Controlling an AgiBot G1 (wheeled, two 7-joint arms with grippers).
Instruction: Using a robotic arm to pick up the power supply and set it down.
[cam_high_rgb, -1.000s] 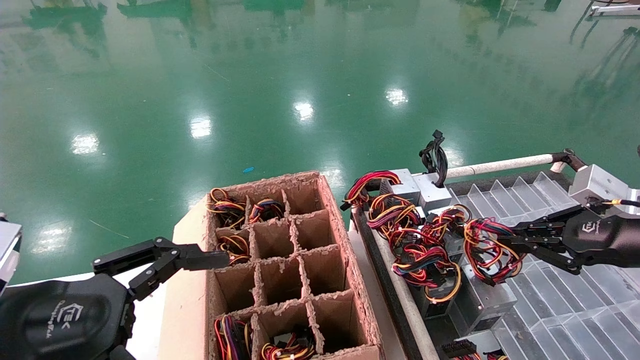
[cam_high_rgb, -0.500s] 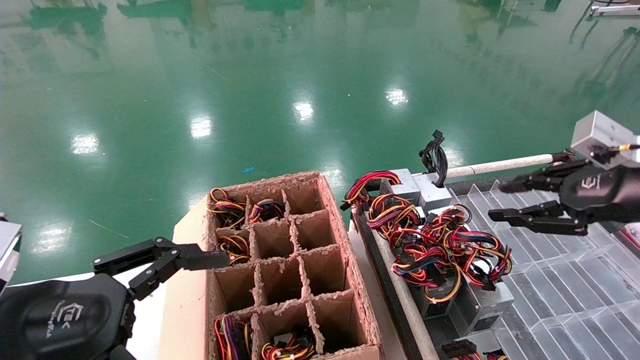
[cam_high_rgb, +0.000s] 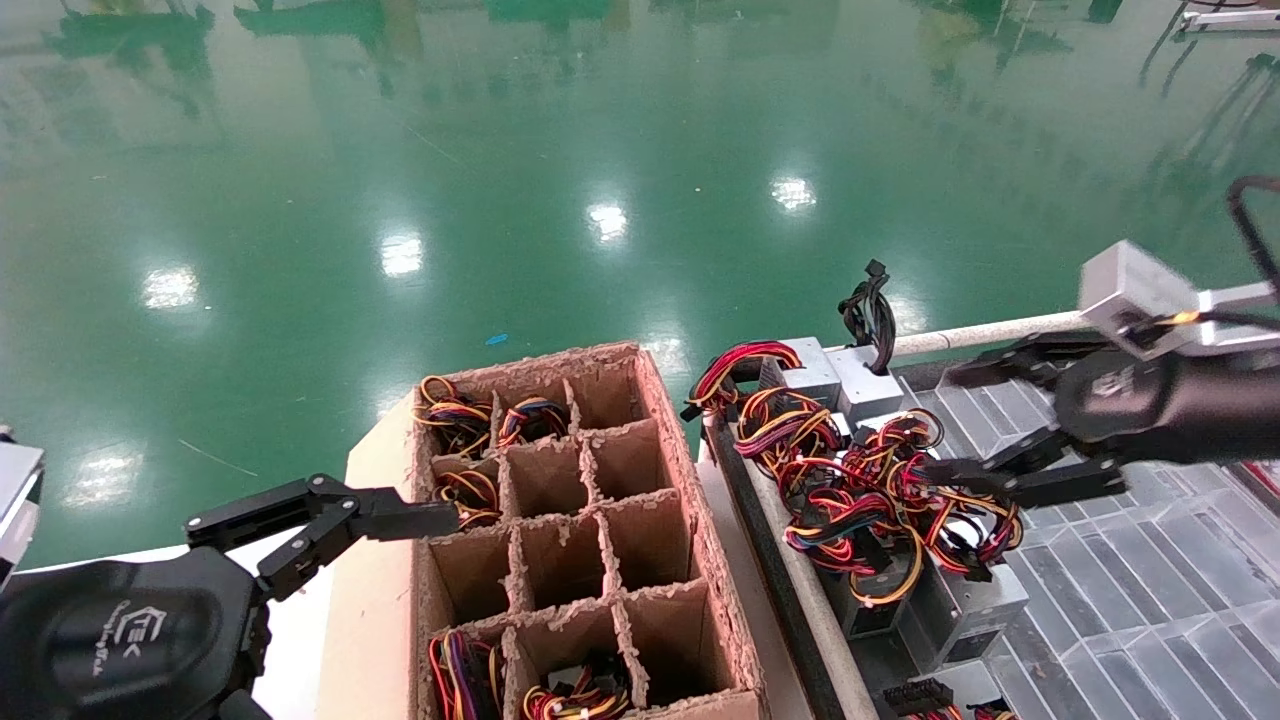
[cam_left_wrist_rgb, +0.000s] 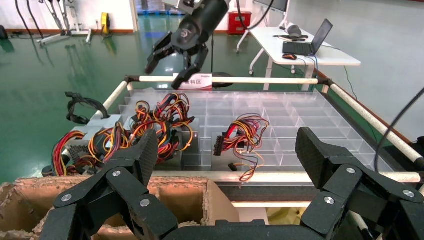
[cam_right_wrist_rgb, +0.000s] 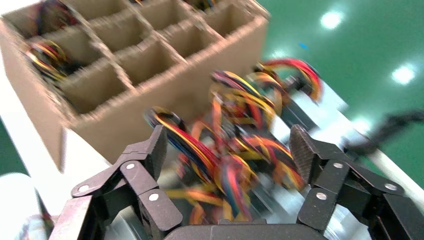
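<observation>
Power supply (cam_high_rgb: 965, 600) lies ungrasped among tangled wires (cam_high_rgb: 880, 490) on the clear tray (cam_high_rgb: 1150, 600); pickup and set-down both remain. Right gripper (cam_high_rgb: 945, 420) hovers above with jaws apart; left gripper (cam_high_rgb: 330, 520) waits, jaws apart, beside the cardboard box (cam_high_rgb: 700, 560).

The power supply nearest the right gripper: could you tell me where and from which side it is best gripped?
Probably by its wire bundle, from above. The power supply lies low in the clear tray, its grey body mostly covered by wires and crowded by neighbours, so the sides offer little room. The right gripper is open just above; the left gripper sits open by the cardboard box.
</observation>
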